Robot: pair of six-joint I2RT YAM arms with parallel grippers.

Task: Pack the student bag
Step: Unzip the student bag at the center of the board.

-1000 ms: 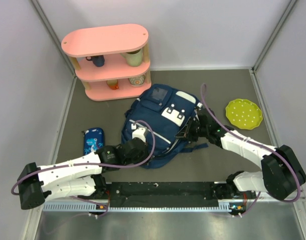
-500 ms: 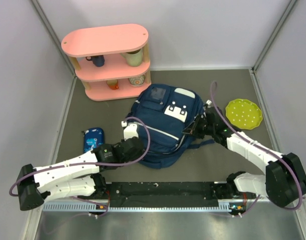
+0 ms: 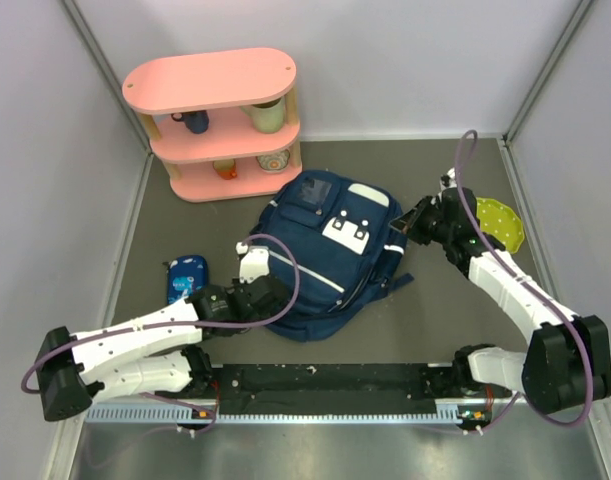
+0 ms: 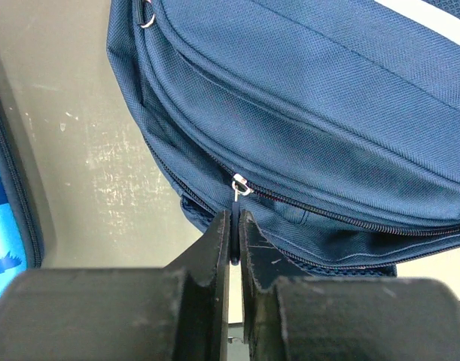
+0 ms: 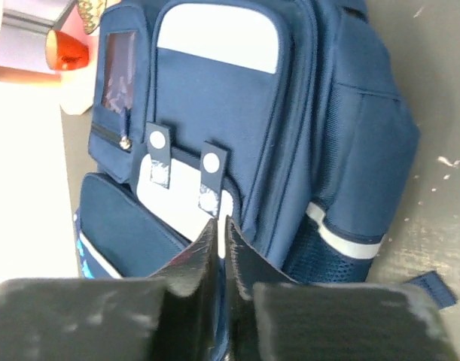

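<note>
- While the student bag (image 3: 325, 250) lies flat and front up in the middle of the counter (image 3: 425, 320), the step in hand looks like unzipping its main compartment.
- Left fingers (image 4: 214, 241): narrow slit, apparently pinching the zipper pull (image 4: 239, 185) at the bag's lower-left edge. The grip itself is not fully visible.
- Right fingers (image 5: 201, 256): pressed together, holding nothing, hovering off the bag's right side.
- Pull along the zip track, not away from it, or the bag likely just slides.
- Bring the right arm down to pin fabric near the track as a counter-hold.
- Mind the pencil case (image 3: 186, 278) just left of the bag.
</note>
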